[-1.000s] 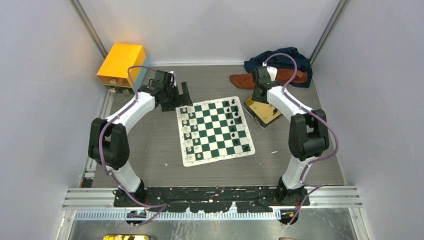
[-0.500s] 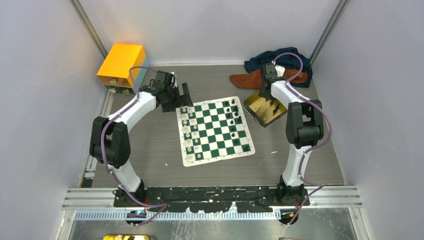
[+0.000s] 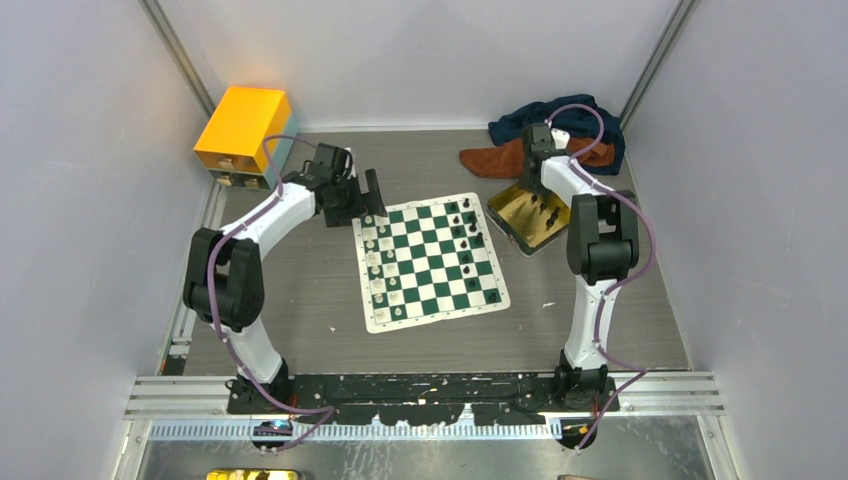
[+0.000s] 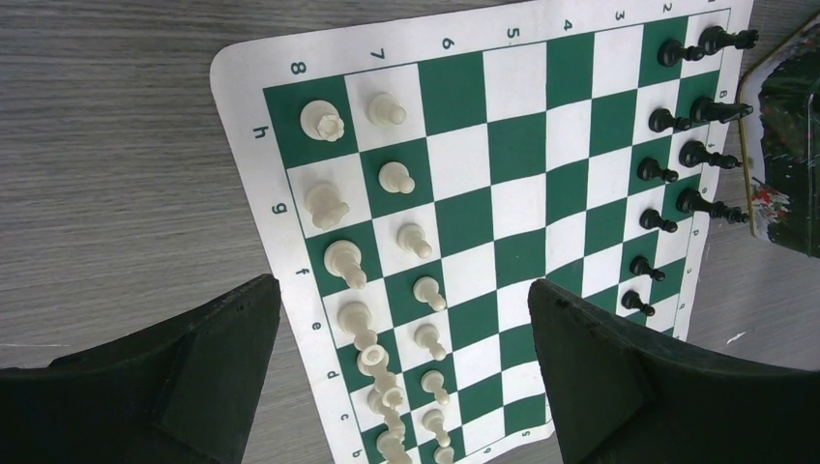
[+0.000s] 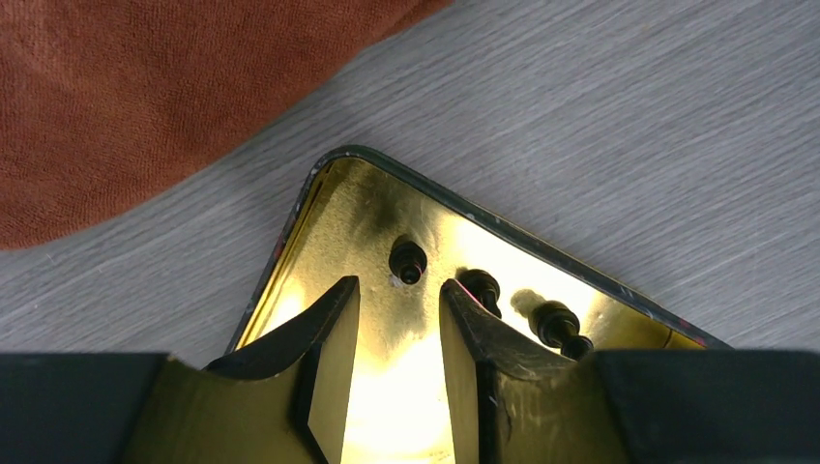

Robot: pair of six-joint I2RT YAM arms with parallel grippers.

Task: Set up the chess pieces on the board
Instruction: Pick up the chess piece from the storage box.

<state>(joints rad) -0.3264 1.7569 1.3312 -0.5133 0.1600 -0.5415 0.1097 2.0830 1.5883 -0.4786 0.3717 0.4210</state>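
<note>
Board (image 3: 428, 262) lies flat mid-tabletop. White pieces (image 4: 342, 261) fill the two files along its left edge. Black pieces (image 4: 667, 170) line the right edge, with gaps toward the board's near right corner.

Step in hand, by my reading: fetching the remaining black men. A gold tin (image 5: 367, 208) sits just off the board's far right corner and holds three loose black pieces (image 5: 407, 260) near its far corner.

Right gripper (image 5: 397, 295) hangs low over the tin, jaws partly spread, nothing between them. One piece stands just ahead of the gap. A rust-brown cloth (image 5: 145, 97) lies beyond the tin.

Left gripper (image 4: 404, 290) hovers above the board's far left corner, jaws spread wide, holding nothing.

Next move likely calls for a short advance so the fingers straddle that nearest piece without bumping its neighbour, then a gentle close.

Writing: the board margin carries numerals 8 down to 2 and letters h to b. No brand legible.
</note>
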